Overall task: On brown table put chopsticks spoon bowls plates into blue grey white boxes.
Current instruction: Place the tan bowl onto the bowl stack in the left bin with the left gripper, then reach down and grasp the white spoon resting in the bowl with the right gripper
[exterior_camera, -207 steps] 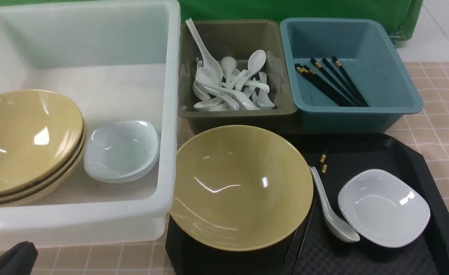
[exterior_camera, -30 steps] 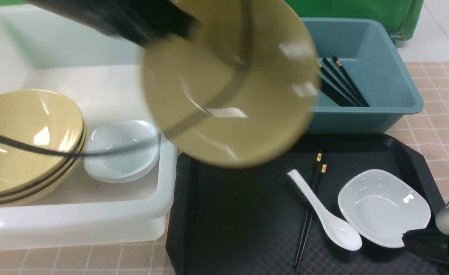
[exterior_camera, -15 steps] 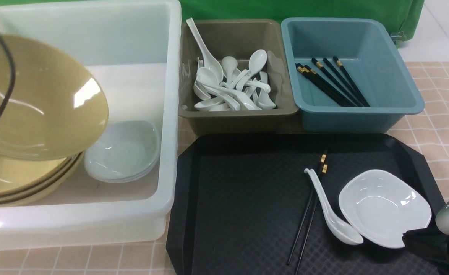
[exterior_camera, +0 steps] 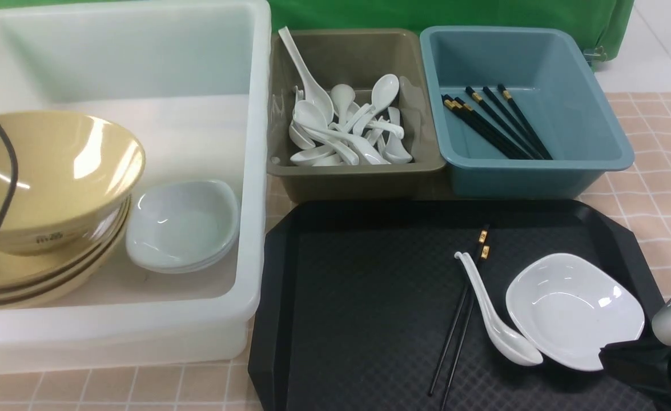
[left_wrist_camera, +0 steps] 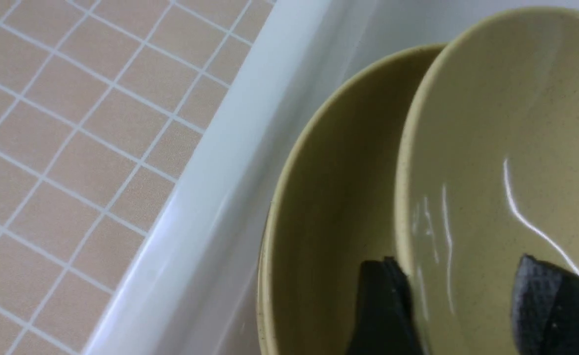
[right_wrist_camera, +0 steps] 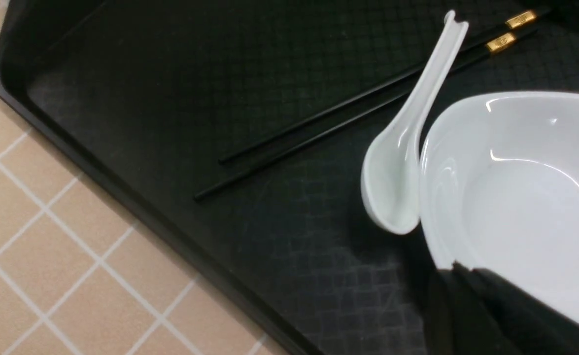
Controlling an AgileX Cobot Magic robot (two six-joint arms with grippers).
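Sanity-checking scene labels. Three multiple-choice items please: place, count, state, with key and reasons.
1. Where is the loose spoon?
A) in the grey bin
B) on the black tray, beside the white plate
C) on the brown table

2. How many chopsticks lie on the tray?
A) none
B) four
C) two

3. How does the top bowl sit in the white tub?
A) tilted on the stack
B) upside down
C) level

1 B: it lies by the plate.
2 C: two sticks, two gold bands.
3 A: its rim slopes over the bowls beneath.
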